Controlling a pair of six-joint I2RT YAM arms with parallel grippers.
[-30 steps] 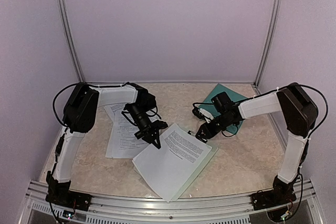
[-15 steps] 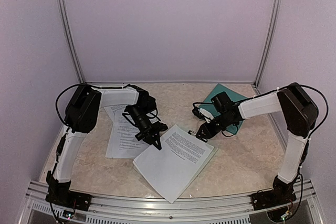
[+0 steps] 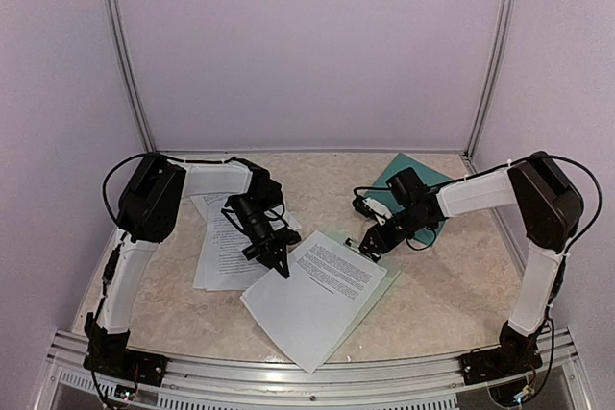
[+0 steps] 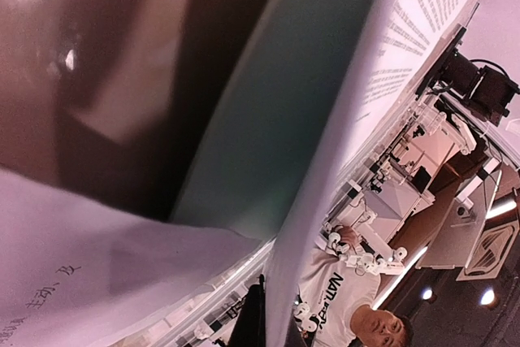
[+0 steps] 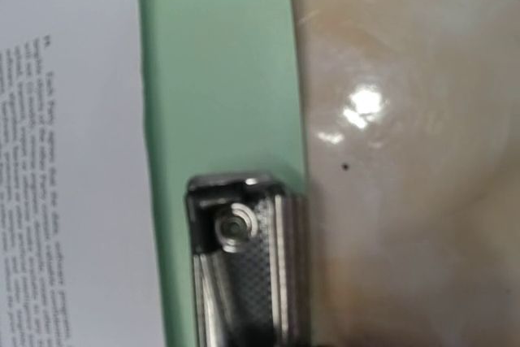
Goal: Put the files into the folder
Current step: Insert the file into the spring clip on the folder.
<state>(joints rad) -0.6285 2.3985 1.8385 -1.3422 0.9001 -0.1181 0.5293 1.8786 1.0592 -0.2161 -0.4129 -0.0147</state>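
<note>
A printed white sheet (image 3: 317, 300) lies on the pale mint clipboard (image 3: 338, 237) at the table's middle. My left gripper (image 3: 274, 264) is shut on the sheet's left edge; the left wrist view shows that edge (image 4: 313, 233) running between my dark fingers (image 4: 256, 323), with the green board (image 4: 276, 95) underneath. My right gripper (image 3: 369, 243) is shut on the clipboard's silver clip (image 5: 244, 266), next to the sheet's corner (image 5: 73, 160). More loose sheets (image 3: 223, 252) lie at the left. The dark teal folder (image 3: 415, 166) lies at the back right, partly hidden by my right arm.
Purple walls with metal corner posts (image 3: 120, 55) close in the back and sides. A metal rail (image 3: 288, 372) runs along the near edge. Marbled tabletop (image 3: 452, 285) shows to the right of the clipboard.
The printed sheet has slid left and nearer with my left gripper, uncovering the clipboard's mint top beside the clip. My right gripper has stayed on the clip.
</note>
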